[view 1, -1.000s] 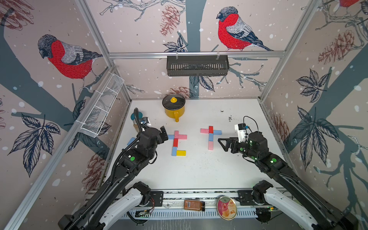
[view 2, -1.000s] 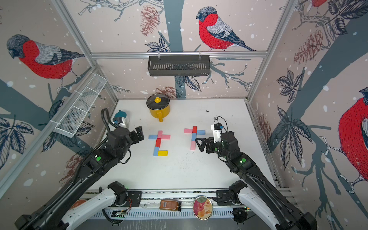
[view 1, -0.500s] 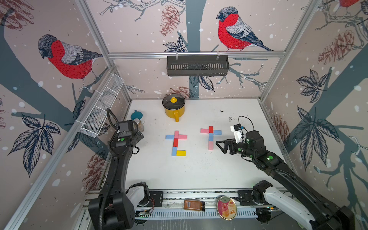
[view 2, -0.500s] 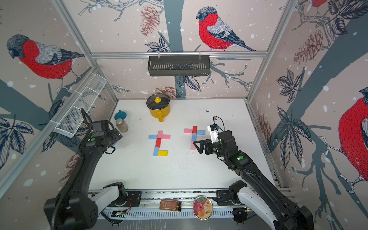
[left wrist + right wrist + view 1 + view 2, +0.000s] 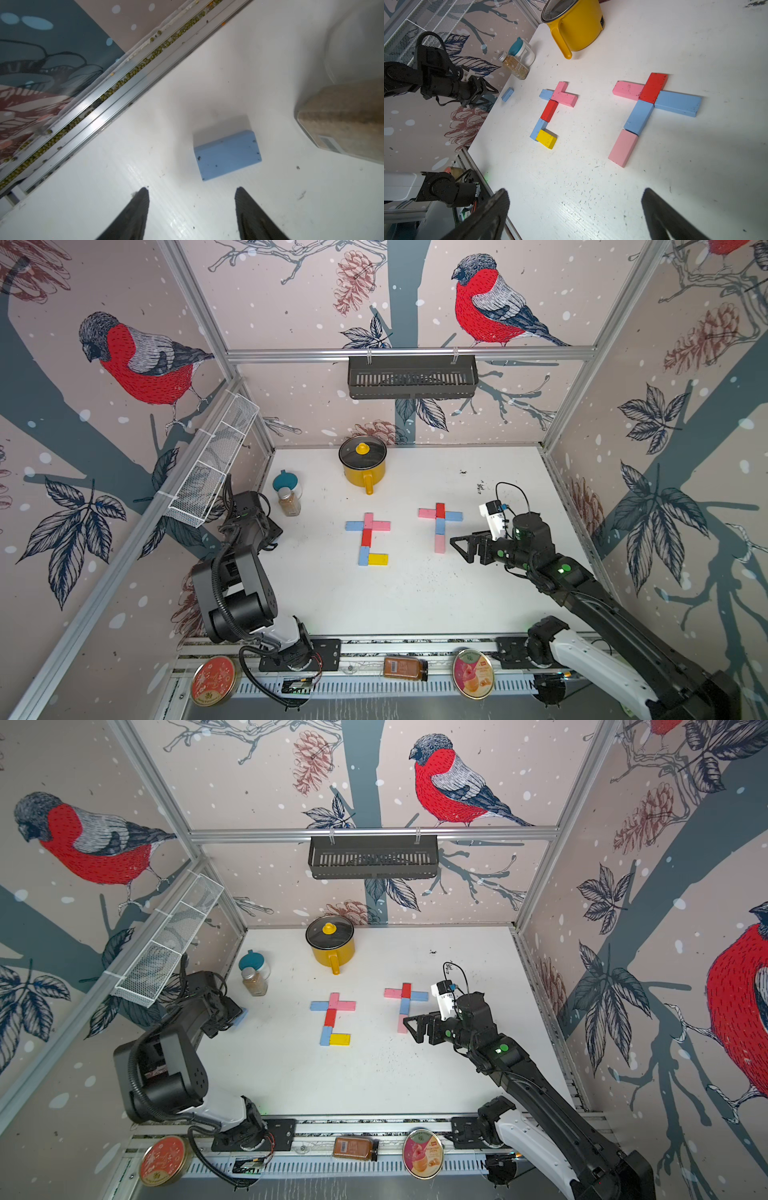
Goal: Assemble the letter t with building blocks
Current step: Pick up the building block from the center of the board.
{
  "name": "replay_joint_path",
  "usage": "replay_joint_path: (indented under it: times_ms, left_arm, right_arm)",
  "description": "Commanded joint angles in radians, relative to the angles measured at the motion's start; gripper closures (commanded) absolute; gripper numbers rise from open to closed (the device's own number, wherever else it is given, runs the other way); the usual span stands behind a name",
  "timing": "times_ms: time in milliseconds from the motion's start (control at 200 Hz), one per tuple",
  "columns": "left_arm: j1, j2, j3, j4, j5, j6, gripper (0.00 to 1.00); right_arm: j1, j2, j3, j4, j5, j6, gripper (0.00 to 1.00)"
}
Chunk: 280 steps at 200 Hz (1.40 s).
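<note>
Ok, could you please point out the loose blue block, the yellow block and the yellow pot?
loose blue block [image 5: 227, 154]: left wrist view, middle of its face.
yellow block [image 5: 377, 559]: in a top view, centre of top face.
yellow pot [image 5: 353, 475]: in a top view, yellow side wall.

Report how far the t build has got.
Done: two block letters lie assembled, the left t with a yellow foot and the right t. In hand: nothing yet; the left pincer hovers open just short of a loose blue block, the right pincer is open and empty. Left: likely placing that block.
</note>
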Motion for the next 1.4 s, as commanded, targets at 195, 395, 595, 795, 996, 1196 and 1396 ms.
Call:
replay_joint_path:
  times_ms: [195,395,595,795,996,1196,1396]
  left_arm:
    - [0.078,0.179,0.046,0.130,0.262,0.042,0.35]
    - [0.077,0.193,0.038,0.146,0.326,0.061,0.35]
    - [0.051,0.135,0.001,0.107,0.349,0.055,0.37]
    - [-0.005,0.066,-0.048,0.073,0.332,0.040,0.35]
    - [-0.034,0.015,-0.077,0.027,0.291,0.034,0.35]
    - [-0.040,0.087,-0.024,-0.003,0.171,0.042,0.37]
    - [-0.056,0.183,0.049,-0.026,0.107,0.084,0.46]
  right_arm:
    - [0.022,-0.008,-0.011,0.013,-0.007,0.038,0.00]
    - [0.046,-0.019,-0.016,0.019,0.018,0.048,0.00]
    - [0.050,-0.031,-0.029,0.025,0.023,0.042,0.00]
    - [0.050,-0.049,-0.052,0.030,0.031,0.025,0.00]
    - [0.048,-0.038,-0.054,0.033,0.029,-0.002,0.00]
    - [0.048,-0.016,-0.054,0.038,0.027,-0.014,0.00]
    - [0.049,-0.027,-0.055,0.026,0.043,-0.006,0.00]
